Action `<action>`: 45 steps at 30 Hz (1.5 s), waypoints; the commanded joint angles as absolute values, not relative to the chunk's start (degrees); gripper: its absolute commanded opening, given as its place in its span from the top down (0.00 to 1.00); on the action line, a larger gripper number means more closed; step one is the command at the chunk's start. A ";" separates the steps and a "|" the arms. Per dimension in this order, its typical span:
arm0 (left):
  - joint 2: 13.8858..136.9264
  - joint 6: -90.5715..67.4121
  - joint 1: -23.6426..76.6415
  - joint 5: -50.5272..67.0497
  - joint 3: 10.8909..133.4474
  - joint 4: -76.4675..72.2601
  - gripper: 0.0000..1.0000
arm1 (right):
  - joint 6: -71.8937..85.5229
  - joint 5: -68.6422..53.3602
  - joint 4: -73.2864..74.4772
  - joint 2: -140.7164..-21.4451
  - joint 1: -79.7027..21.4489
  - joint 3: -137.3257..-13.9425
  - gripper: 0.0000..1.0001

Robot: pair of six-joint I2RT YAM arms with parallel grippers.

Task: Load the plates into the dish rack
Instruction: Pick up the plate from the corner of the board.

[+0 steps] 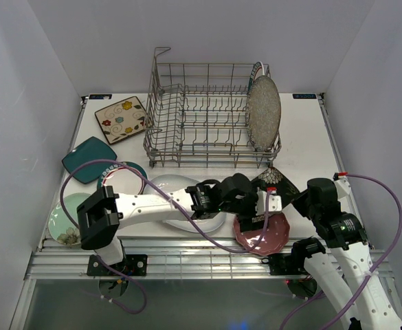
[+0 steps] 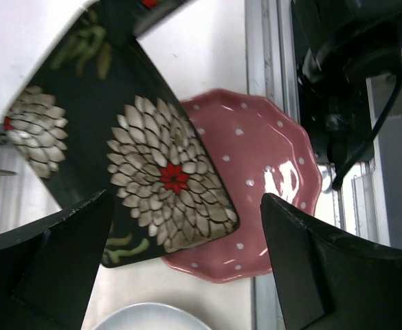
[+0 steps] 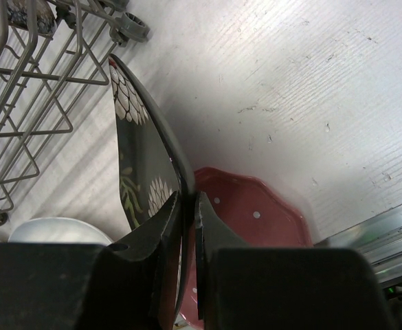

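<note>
At the desk's (image 1: 310, 137) front edge, the right end effector (image 3: 187, 201) pinches the rim of the black plate (image 3: 135, 155), tilted over the pink plate (image 2: 273, 172). The left end effector (image 2: 185, 213) hangs spread over both (the rack (image 1: 201, 120) holds one speckled plate (image 1: 263, 113)).

White table (image 1: 310, 130), faintly scuffed. You have plain white panels boxing it in: left wall (image 1: 22, 103), back wall (image 1: 201, 34), right wall (image 1: 386, 89). Ridged metal rail (image 1: 201, 260) along your near edge. Light even, shadows soft.
</note>
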State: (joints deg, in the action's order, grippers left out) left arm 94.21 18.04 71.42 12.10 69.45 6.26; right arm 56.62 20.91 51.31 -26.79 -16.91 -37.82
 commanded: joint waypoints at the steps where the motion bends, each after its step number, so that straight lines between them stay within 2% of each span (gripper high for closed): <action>1: 95.70 16.44 72.60 10.37 71.54 7.56 0.02 | 59.41 21.53 43.51 -25.93 -17.05 -41.13 0.92; 19: 103.01 13.89 74.18 2.90 71.72 3.43 0.07 | 59.41 22.06 43.24 -25.58 -17.05 -40.96 0.92; 23: 102.92 13.89 74.44 3.34 71.98 3.60 0.22 | 59.41 22.15 43.42 -25.40 -17.05 -40.96 0.92; 24: 102.83 13.97 74.62 3.43 71.98 3.60 0.29 | 59.50 22.32 43.50 -25.31 -17.05 -40.96 0.92; 26: 102.39 13.97 74.71 3.60 71.98 3.69 0.33 | 59.59 22.24 43.68 -25.22 -17.05 -41.39 0.92; 38: 99.93 14.15 75.76 3.25 72.51 4.92 0.50 | 60.29 22.15 44.91 -24.52 -17.05 -43.06 0.92; 45: 96.68 14.15 76.64 2.72 73.13 6.15 0.53 | 60.91 23.20 47.72 -23.38 -17.05 -45.79 0.92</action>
